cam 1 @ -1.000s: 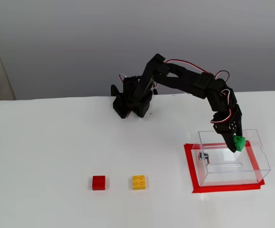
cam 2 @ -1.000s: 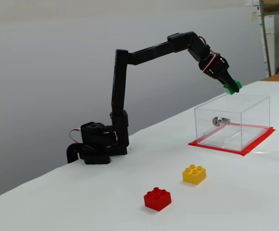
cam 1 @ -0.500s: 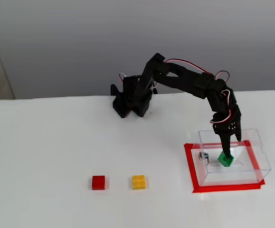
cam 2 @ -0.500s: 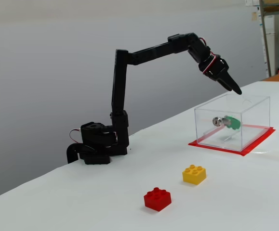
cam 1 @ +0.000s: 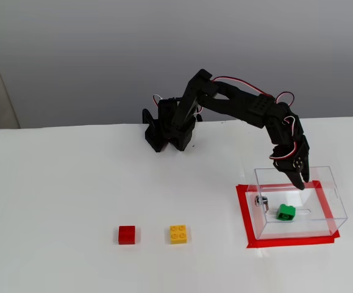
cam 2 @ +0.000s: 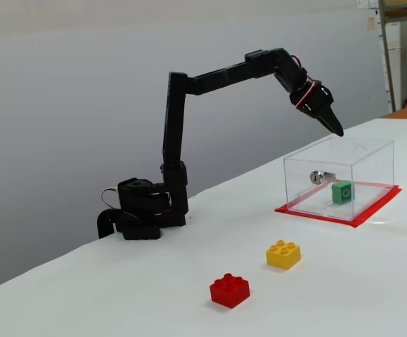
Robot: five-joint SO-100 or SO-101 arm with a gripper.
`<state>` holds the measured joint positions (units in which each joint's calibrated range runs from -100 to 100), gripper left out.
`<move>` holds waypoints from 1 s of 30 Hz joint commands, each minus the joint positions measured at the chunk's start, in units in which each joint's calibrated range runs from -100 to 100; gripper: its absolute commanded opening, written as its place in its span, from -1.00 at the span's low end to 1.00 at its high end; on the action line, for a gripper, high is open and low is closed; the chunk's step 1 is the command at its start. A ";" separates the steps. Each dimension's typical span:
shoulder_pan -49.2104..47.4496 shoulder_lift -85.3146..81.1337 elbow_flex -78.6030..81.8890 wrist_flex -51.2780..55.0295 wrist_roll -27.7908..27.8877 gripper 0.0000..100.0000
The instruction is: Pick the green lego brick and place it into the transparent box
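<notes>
Inside the transparent box [cam 1: 298,201], on its floor, the green lego brick [cam 1: 286,212] lies tipped on its side, near the small metal fitting [cam 1: 262,201] on the box's left wall in a fixed view. The box sits on a red tape rectangle [cam 1: 289,240] at the right of the white table [cam 1: 72,183]. The gripper [cam 2: 333,126] hangs above the box's open top, holding nothing, jaws pressed together to a point in both fixed views. Well apart to the left, the red brick [cam 1: 127,234] and the yellow brick [cam 1: 178,234] sit side by side on the near table, studs up. The arm base [cam 1: 167,128] is at the far edge.
</notes>
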<state>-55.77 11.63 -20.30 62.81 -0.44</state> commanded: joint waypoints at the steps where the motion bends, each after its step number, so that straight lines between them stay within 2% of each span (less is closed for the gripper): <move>1: -0.16 -1.49 -0.59 0.37 0.23 -0.87; 6: 0.13 -4.03 0.14 4.29 -0.08 -0.88; 9: 1.09 -6.49 0.14 6.03 -0.08 -0.98; 18: 8.41 -15.57 0.23 8.47 0.13 -0.97; 26: 23.79 -26.01 0.50 12.30 -0.13 -0.97; 30: 31.33 -31.70 6.38 12.30 -0.19 -0.97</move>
<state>-28.63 -14.84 -16.59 74.72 -0.39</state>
